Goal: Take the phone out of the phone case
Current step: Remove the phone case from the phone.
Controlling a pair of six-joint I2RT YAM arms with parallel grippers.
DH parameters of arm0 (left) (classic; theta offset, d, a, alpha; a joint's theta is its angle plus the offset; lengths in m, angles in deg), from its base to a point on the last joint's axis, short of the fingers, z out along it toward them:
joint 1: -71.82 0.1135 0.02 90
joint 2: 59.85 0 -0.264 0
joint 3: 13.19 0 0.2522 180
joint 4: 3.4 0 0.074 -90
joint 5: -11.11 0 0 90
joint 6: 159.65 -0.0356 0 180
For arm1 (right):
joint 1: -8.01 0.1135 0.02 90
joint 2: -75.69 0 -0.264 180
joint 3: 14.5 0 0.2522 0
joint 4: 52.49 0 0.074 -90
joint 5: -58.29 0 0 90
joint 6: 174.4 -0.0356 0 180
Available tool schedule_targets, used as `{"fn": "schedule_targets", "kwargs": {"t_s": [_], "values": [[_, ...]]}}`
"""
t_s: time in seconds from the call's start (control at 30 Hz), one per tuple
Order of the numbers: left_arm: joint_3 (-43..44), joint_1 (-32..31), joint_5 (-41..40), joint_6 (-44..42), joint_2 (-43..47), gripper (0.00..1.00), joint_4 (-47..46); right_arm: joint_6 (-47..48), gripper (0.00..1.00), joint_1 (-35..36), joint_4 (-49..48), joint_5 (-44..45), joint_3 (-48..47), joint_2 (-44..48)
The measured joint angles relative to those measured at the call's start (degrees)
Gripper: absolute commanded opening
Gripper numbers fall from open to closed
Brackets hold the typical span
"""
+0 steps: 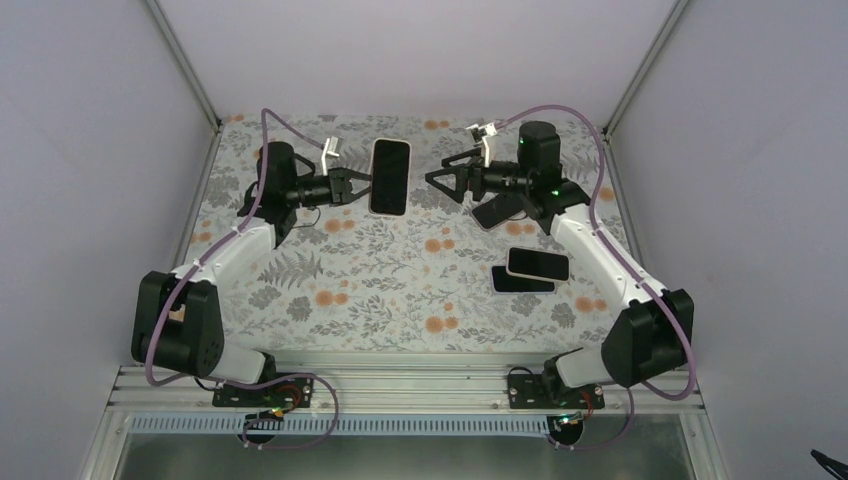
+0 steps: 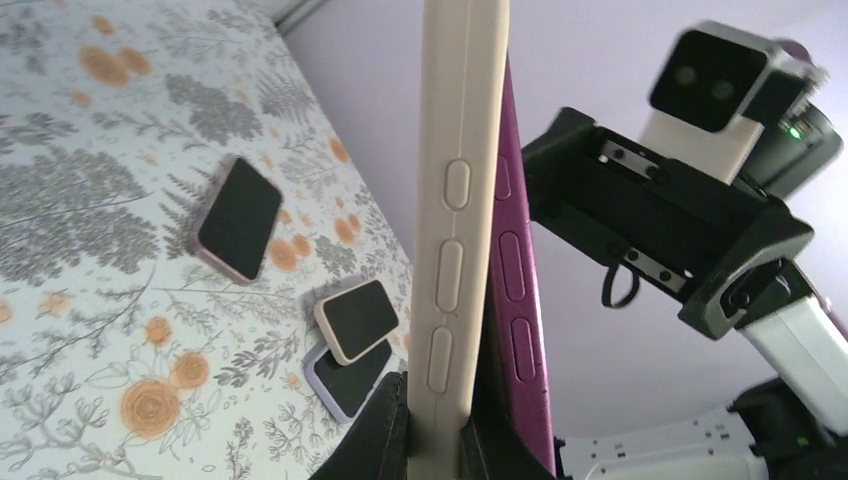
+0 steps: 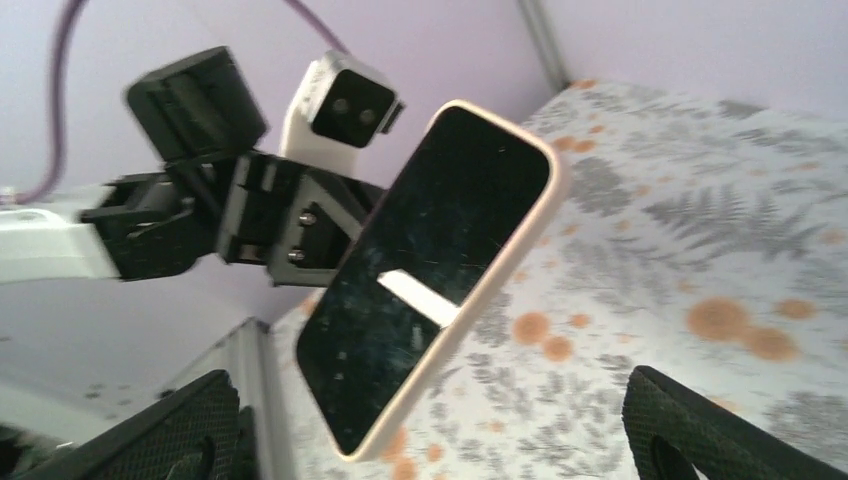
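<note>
1. The phone (image 1: 390,177) shows a dark, glossy screen inside a cream phone case (image 2: 455,200) with three side buttons.
2. It hangs above the table (image 1: 330,300), near the middle of the far edge.
3. The left gripper (image 1: 362,184) pinches its long edge.
4. The right gripper (image 1: 438,186) faces the phone with its fingers spread wide, not touching it.

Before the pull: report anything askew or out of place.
Near the right arm, a cream-cased phone lies crooked on top of a lavender-cased one, only partly covering it. Nothing else stands out: the left claw grips the cased phone in the air, the right claw open, facing it.
</note>
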Motion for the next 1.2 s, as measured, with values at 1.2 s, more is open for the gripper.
{"fn": "schedule_targets", "kwargs": {"t_s": [1.2], "values": [[0.9,2.2,-11.9,13.8,-6.1,0.02,7.8,34.3,0.75,27.7,3.6,56.0,-4.5,-10.3]]}}
